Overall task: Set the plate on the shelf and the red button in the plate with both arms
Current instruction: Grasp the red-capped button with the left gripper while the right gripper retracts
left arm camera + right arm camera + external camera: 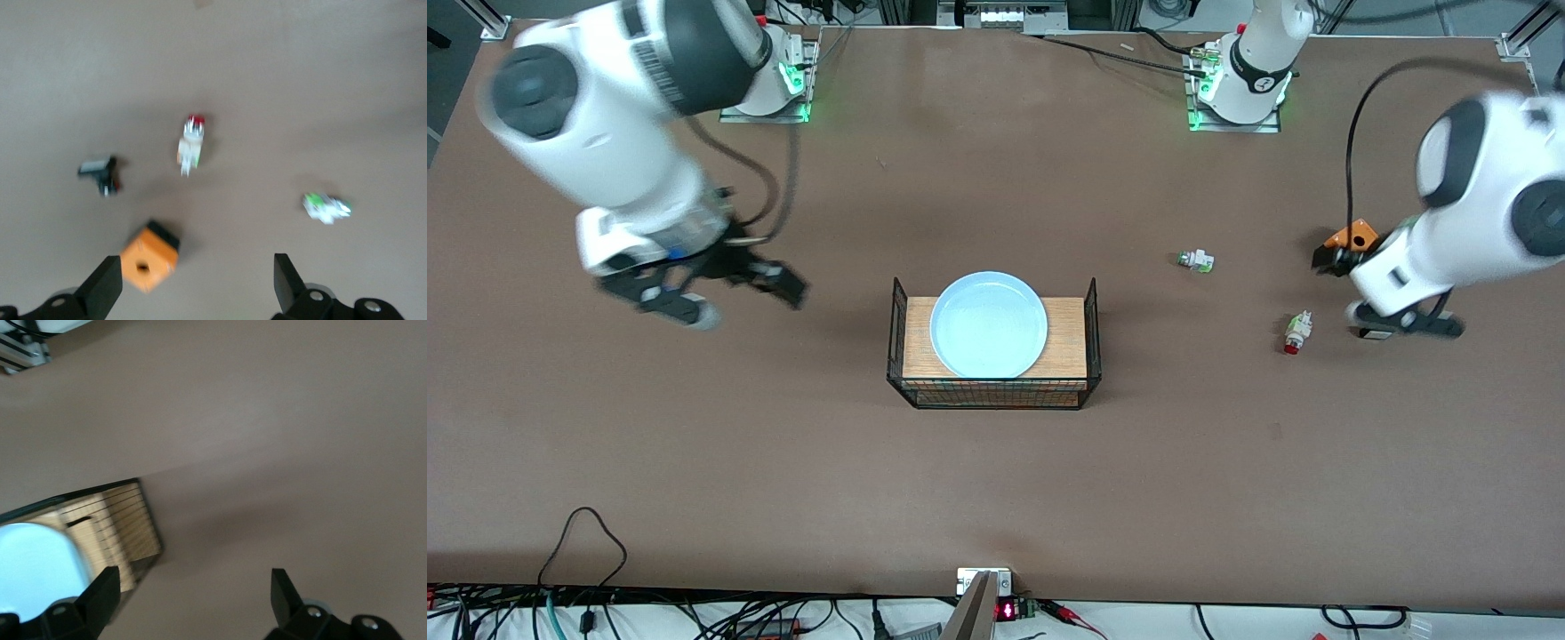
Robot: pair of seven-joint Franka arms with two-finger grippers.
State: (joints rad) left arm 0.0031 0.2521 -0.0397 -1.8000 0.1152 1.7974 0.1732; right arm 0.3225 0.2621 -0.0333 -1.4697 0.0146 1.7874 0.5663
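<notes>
Fingers spread wide on both sides, nothing between them! On the left gripper the two dark fingers stand well apart with the orange block on the table showing in the gap, and it hangs over the left arm's end of the table, near a cluster of small parts. The right gripper is just as open and just as empty, up in the air over the right arm's end of the table, beside the rack.

And the plate? The round, shallow, pale blue glossy plate already sits on the wooden-floored black wire rack in the middle of the table, so that half looks done, by the lie of things.

The tiny whitish push-button with the red cap lies loose on the table, apart from the left gripper and untouched. Near it lie a green-and-white button, an orange block with a hole and a small black button.

Judging from this, the red button's pick and placement are all still to come, and the left arm is best placed for it.
</notes>
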